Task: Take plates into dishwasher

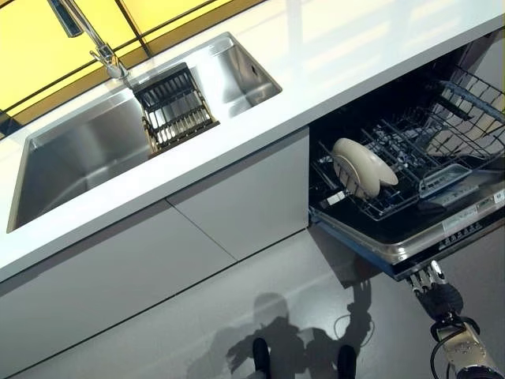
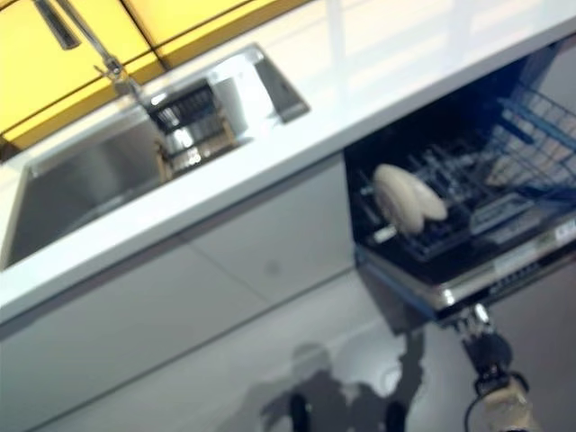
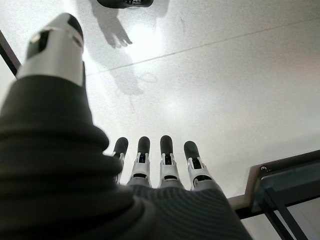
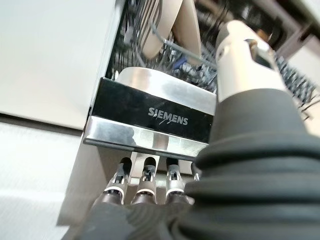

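Note:
Beige plates (image 1: 359, 167) stand on edge in the lower rack (image 1: 410, 185) of the open dishwasher; they also show in the right wrist view as plates (image 4: 186, 27) above the door. The dishwasher door (image 1: 442, 233) hangs lowered at the right. My right hand (image 1: 436, 294) is just below the door's front edge (image 4: 150, 115), its fingers (image 4: 145, 181) straight and reaching up to the underside of the metal lip. It holds nothing. My left hand (image 3: 162, 167) shows only in its own wrist view, fingers straight over the pale floor, holding nothing.
A white countertop (image 1: 331, 63) runs across, with a steel sink (image 1: 71, 170), a faucet (image 1: 91, 35) and a dark drain rack (image 1: 175, 108) set in it. Grey cabinet fronts (image 1: 197, 229) stand left of the dishwasher. An upper wire basket (image 1: 473, 106) juts out. A dark metal frame (image 3: 280, 182) is near my left hand.

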`<state>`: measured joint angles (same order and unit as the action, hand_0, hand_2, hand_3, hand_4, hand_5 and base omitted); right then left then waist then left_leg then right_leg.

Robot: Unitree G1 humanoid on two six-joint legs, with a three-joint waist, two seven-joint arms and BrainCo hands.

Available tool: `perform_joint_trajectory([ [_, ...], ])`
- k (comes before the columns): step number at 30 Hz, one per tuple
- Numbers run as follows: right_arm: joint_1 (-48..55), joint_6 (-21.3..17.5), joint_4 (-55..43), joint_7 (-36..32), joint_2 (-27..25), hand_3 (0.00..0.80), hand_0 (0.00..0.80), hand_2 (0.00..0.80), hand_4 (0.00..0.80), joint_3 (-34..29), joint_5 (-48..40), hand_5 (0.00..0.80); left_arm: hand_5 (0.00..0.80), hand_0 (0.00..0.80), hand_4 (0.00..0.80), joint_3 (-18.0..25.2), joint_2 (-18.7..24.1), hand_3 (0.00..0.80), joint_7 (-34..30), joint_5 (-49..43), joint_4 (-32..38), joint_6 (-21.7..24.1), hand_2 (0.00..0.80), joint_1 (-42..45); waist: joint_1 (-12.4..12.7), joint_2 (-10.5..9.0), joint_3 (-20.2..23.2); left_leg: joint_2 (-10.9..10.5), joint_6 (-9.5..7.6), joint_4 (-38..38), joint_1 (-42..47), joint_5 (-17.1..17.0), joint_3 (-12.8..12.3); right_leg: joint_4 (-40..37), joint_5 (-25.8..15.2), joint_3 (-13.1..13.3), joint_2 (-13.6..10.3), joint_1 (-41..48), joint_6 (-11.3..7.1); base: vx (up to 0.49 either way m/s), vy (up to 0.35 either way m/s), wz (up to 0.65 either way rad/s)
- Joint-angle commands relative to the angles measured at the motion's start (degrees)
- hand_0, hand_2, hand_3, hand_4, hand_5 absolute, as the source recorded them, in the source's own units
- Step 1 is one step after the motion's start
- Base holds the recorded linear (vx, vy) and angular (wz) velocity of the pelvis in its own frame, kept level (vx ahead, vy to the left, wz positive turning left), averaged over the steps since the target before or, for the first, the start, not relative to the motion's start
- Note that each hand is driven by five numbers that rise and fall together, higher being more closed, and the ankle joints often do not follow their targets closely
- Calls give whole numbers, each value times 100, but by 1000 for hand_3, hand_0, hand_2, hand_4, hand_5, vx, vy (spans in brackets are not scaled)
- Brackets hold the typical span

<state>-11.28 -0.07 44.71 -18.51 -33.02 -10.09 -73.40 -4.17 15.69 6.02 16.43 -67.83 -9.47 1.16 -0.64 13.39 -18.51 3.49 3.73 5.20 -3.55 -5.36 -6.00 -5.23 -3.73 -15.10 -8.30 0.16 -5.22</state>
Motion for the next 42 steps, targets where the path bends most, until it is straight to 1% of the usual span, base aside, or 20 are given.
perform_joint_trajectory([
  [1, -2708, -309, -889, -982, 52, 0, 0, 0, 0, 724, 6, 0, 0, 0, 0, -660, 251, 0, 32, -338, -190, -24, 0, -113, 711, -419, 887, -153, 239, -176, 117, 154, 203, 293, 285, -231, -307, 67, -53, 115, 1, 3],
  [6, -2751, -299, -920, -797, 42, 0, 0, 0, 0, 743, 71, 0, 0, 0, 0, -614, 301, 0, -11, -416, -275, -23, 0, -20, 845, -597, 1071, -118, 245, -128, 251, 157, 274, 201, 277, -343, -260, 308, -59, 127, -14, 15],
  [8, -2698, -265, -905, -742, 51, 0, 0, 0, 0, 758, 96, 0, 0, 0, 0, -575, 327, 0, 5, -467, -346, -29, 0, 16, 902, -720, 1162, -83, 250, -113, 297, 162, 293, 153, 272, -400, -227, 408, -57, 128, -29, 16],
  [12, -2570, -219, -904, -747, 55, 0, 0, 0, 0, 732, 151, 0, 0, 0, 0, -520, 388, 0, -17, -598, -424, -16, 0, 73, 963, -841, 1241, -40, 258, -96, 338, 157, 301, 113, 273, -475, -190, 518, -50, 108, -6, 24],
  [14, -2382, -174, -939, -612, 35, 0, 0, 0, 0, 689, 266, 0, 0, 0, 0, -450, 444, 0, -80, -710, -522, 65, 0, 121, 1004, -980, 1311, -7, 259, -75, 378, 162, 308, 100, 279, -537, -154, 601, -62, 122, 22, 24],
  [17, -2207, -68, -939, -463, 8, 0, 0, 0, 0, 635, 521, 0, 0, 0, 0, -408, 466, 0, -147, -730, -567, 122, 0, 145, 1006, -1047, 1347, 5, 255, -66, 410, 170, 308, 93, 286, -560, -141, 644, -70, 64, 60, 24],
  [20, -1928, 200, -783, -262, -102, 0, 0, 0, 0, 631, 1206, 0, 0, 0, 0, -345, 479, 0, -212, -687, -570, 144, 0, 162, 994, -1151, 1389, 20, 238, -56, 457, 169, 306, 95, 288, -556, -118, 702, -76, 72, 94, 19],
  [21, -1787, 386, -662, -176, -181, 0, 0, 0, 0, 651, 1600, 0, 0, 0, 0, -323, 497, 0, -263, -652, -567, 136, 0, 146, 983, -1204, 1408, 23, 232, -55, 474, 170, 300, 99, 284, -550, -107, 720, -82, 64, 112, 7],
  [22, -1739, 420, -604, -181, -208, 0, 0, 0, 0, 650, 1700, 0, 0, 0, 0, -308, 500, 0, -266, -664, -566, 121, 0, 139, 981, -1220, 1416, 24, 228, -54, 483, 173, 296, 100, 286, -548, -105, 728, -83, 55, 101, 2],
  [24, -1534, 705, -291, -177, -326, 0, 0, 0, 0, 704, 2337, 0, 0, 0, 0, -270, 500, 0, -285, -664, -567, 62, 0, 99, 966, -1289, 1446, 31, 209, -47, 512, 173, 283, 106, 279, -532, -93, 752, -95, 63, 98, 1],
  [26, -1267, 896, -37, -224, -442, 0, 0, 0, 0, 841, 3116, 0, 0, 0, 0, -222, 520, 0, -315, -618, -552, 31, 0, 64, 937, -1362, 1472, 28, 184, -24, 547, 161, 272, 120, 265, -511, -77, 767, -111, 64, 136, 0],
  [28, -1111, 1011, 93, -232, -472, 0, 0, 0, 0, 926, 3535, 0, 0, 0, 0, -195, 543, 0, -363, -602, -547, 18, 0, 43, 919, -1407, 1488, 23, 169, -20, 565, 160, 261, 146, 266, -488, -69, 771, -122, 46, 132, -1],
  [29, -919, 1127, 238, -275, -441, 0, 0, 0, 0, 1018, 3920, 0, 0, 0, 0, -171, 541, 0, -407, -576, -535, -29, 0, -8, 903, -1441, 1497, 13, 150, -20, 567, 151, 261, 173, 256, -471, -67, 769, -136, 49, 158, -2],
  [32, -457, 1170, 513, -474, -257, 0, 0, 0, 0, 1137, 4539, 0, 0, 0, 0, -132, 513, 0, -468, -539, -476, -126, 0, -59, 883, -1489, 1519, -10, 102, -20, 592, 146, 253, 255, 250, -435, -80, 753, -173, 38, 133, 0],
  [34, -152, 988, 722, -519, 15, 0, 0, 0, 0, 1263, 4934, 0, 0, 0, 0, -143, 474, 0, -507, -551, -433, -199, 0, -94, 880, -1513, 1526, -36, 53, -20, 603, 147, 259, 341, 254, -396, -99, 719, -195, 26, 147, 0],
  [36, -65, 898, 827, -523, 121, 0, 0, 0, 0, 1324, 4922, 0, 0, 0, 0, -132, 460, 0, -520, -559, -456, -194, 0, -111, 885, -1520, 1534, -47, 39, -20, 601, 145, 270, 376, 256, -390, -108, 707, -204, 10, 80, -2],
  [38, 165, 743, 1119, -515, 572, 0, 0, 0, 0, 1487, 5274, 0, 0, 0, 0, -87, 426, 0, -601, -503, -495, -203, 0, -202, 882, -1537, 1546, -88, -22, -20, 612, 163, 295, 455, 273, -354, -135, 691, -234, 10, 89, -2],
  [39, 201, 708, 1170, -500, 657, 0, 0, 0, 0, 1532, 5297, 0, 0, 0, 0, -84, 413, 0, -618, -501, -501, -208, 0, -218, 884, -1537, 1548, -94, -31, -20, 613, 164, 299, 472, 275, -352, -143, 689, -241, 10, 88, 0],
  [41, 340, 680, 1444, -431, 1105, 0, 0, 0, 0, 1662, 5250, 0, 0, 0, 0, -86, 368, 0, -838, -431, -539, -257, 0, -281, 898, -1539, 1560, -129, -79, -20, 622, 181, 328, 579, 287, -340, -183, 673, -285, 8, 79, 1],
  [42, 359, 620, 1517, -408, 1169, 0, 0, 0, 0, 1679, 5277, 0, 0, 0, 0, -85, 357, 0, -882, -420, -558, -262, 0, -284, 901, -1540, 1562, -136, -90, -20, 624, 185, 330, 593, 282, -338, -192, 672, -294, 8, 70, 1],
])
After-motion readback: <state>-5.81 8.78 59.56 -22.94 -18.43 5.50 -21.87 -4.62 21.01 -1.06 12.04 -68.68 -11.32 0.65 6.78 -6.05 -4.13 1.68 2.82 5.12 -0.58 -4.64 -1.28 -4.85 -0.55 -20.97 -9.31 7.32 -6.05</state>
